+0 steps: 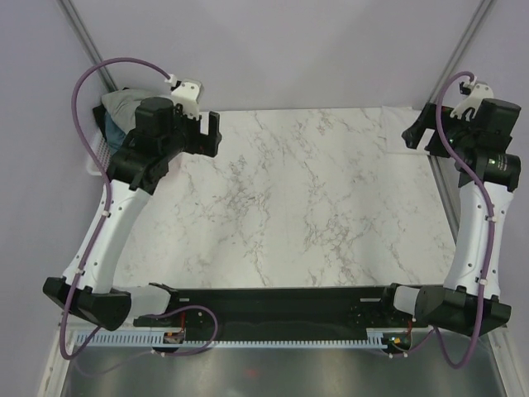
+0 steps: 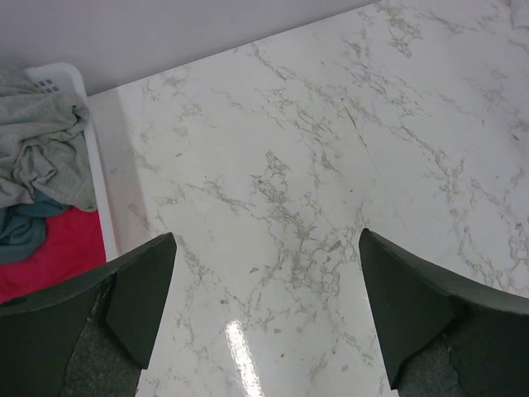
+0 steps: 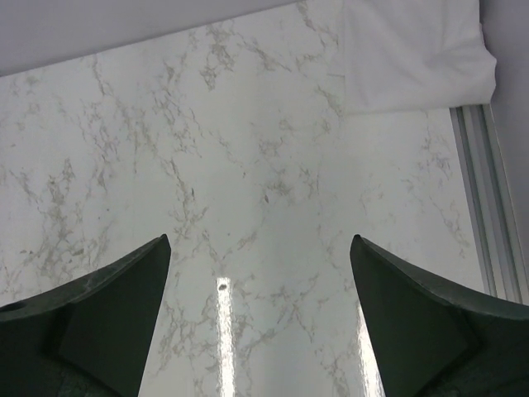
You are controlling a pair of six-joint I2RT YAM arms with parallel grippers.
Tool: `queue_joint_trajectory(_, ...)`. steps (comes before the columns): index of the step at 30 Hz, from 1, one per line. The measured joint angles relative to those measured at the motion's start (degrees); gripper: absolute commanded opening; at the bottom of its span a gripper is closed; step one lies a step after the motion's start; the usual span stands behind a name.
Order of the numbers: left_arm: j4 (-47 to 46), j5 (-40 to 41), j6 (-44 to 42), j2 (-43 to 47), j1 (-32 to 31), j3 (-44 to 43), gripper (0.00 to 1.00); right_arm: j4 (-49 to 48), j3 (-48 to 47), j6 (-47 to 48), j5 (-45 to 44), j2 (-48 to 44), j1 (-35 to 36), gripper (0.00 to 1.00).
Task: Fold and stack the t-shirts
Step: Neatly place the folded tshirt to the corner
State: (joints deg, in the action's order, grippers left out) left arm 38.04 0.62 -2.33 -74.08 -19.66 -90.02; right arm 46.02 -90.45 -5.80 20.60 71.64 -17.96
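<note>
A crumpled grey-green t-shirt lies on top of a dark teal one and a red-pink one in the basket at the table's far left; the pile also shows in the top view. A folded white t-shirt lies flat at the table's far right corner. My left gripper is open and empty above the marble, right of the basket. My right gripper is open and empty beside the white shirt.
The white lattice basket stands off the table's far left corner. An aluminium rail runs along the table's right edge. The marble tabletop lies between the arms. Purple cables loop over both wrists.
</note>
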Motion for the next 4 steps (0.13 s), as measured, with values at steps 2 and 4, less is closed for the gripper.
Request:
queue_joint_trajectory(2,0.00,0.85,0.07,1.42,0.50,0.74,1.00,1.55,0.33,-0.13,-0.85,-0.09,0.00,0.98)
queue_joint_trajectory(4,-0.02,1.27,0.20,2.80,1.09,1.88,1.00,2.16,1.07,-0.48,-1.22,-0.59,0.00,0.98)
